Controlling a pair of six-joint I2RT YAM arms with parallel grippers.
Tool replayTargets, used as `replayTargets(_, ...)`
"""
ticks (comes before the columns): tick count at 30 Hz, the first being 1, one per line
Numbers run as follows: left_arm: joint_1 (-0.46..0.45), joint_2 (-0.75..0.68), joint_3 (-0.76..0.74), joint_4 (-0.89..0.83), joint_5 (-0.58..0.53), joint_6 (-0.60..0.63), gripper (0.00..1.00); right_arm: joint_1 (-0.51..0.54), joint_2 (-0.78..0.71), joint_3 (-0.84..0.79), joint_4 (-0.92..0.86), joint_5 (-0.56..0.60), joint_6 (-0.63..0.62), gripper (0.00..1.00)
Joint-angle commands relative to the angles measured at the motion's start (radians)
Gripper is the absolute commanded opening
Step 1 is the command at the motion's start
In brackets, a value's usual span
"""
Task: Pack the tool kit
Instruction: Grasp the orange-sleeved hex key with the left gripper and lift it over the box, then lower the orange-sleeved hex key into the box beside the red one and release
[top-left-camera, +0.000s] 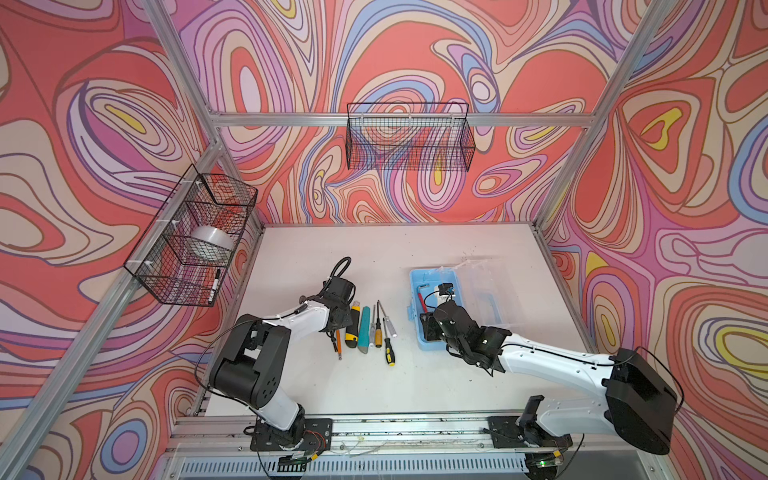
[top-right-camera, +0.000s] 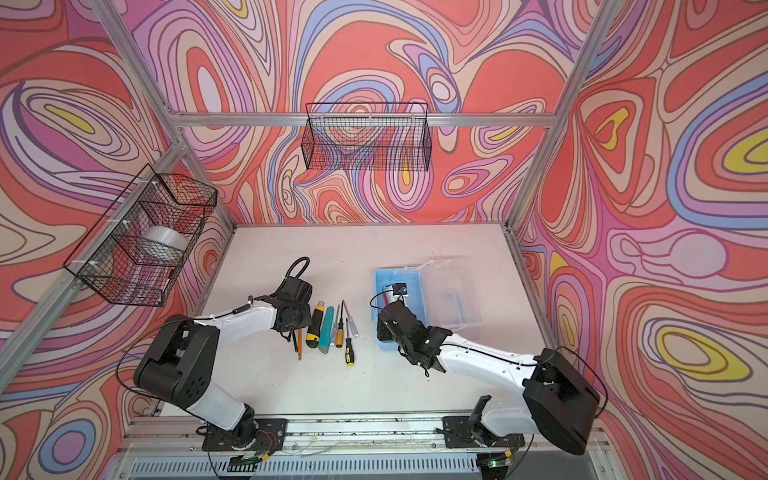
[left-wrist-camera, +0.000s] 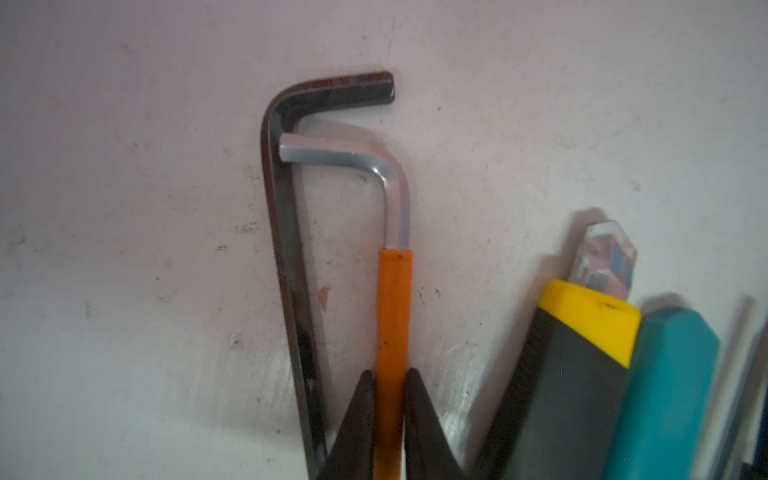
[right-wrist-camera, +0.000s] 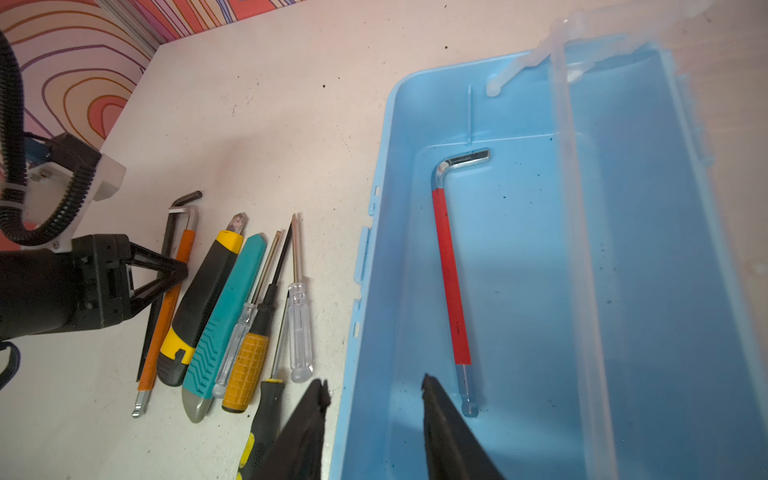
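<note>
The light-blue tool box (top-left-camera: 414, 286) stands open on the white table, its clear lid (top-left-camera: 486, 291) folded back to the right. A red-sleeved hex key (right-wrist-camera: 451, 282) lies inside it. To its left lie an orange-sleeved hex key (left-wrist-camera: 392, 299), a black hex key (left-wrist-camera: 286, 249), a yellow-black utility knife (top-left-camera: 354, 328), a teal knife (top-left-camera: 364, 330) and several screwdrivers (top-left-camera: 388, 351). My left gripper (left-wrist-camera: 389, 374) is shut on the orange hex key's sleeve, low over the table. My right gripper (right-wrist-camera: 374, 386) is open, held above the box.
A black wire basket (top-left-camera: 409, 137) hangs on the back wall. Another wire basket (top-left-camera: 191, 237) on the left frame holds a tape roll (top-left-camera: 210, 245) and a marker (top-left-camera: 214, 284). Aluminium frame posts border the table.
</note>
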Motion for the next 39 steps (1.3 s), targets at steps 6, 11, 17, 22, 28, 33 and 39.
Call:
replayTargets(6, -0.004, 0.024, 0.002, -0.058, 0.03, 0.027, 0.01, 0.004, 0.016, -0.012, 0.007, 0.012, -0.001, 0.4)
replayTargets(11, -0.005, -0.019, 0.016, -0.048, 0.071, 0.027, 0.0, 0.005, 0.012, -0.008, -0.003, 0.017, -0.002, 0.4)
replayTargets(17, -0.024, -0.21, 0.058, -0.045, 0.118, 0.019, 0.0, 0.003, -0.019, 0.016, -0.048, 0.044, -0.013, 0.41)
replayTargets(22, -0.129, -0.322, 0.129, -0.045, 0.093, -0.024, 0.0, -0.031, -0.106, 0.026, -0.091, 0.027, -0.016, 0.4)
replayTargets(28, -0.364, -0.253, 0.203, 0.212, 0.103, -0.141, 0.0, -0.089, -0.244, 0.02, -0.191, 0.035, -0.005, 0.41)
replayTargets(33, -0.469, -0.039, 0.333, 0.33, 0.106, -0.179, 0.0, -0.114, -0.332, 0.02, -0.292, 0.042, 0.002, 0.4)
replayTargets(39, -0.494, 0.171, 0.462, 0.381, 0.146, -0.242, 0.0, -0.114, -0.418, -0.012, -0.358, 0.053, 0.037, 0.41)
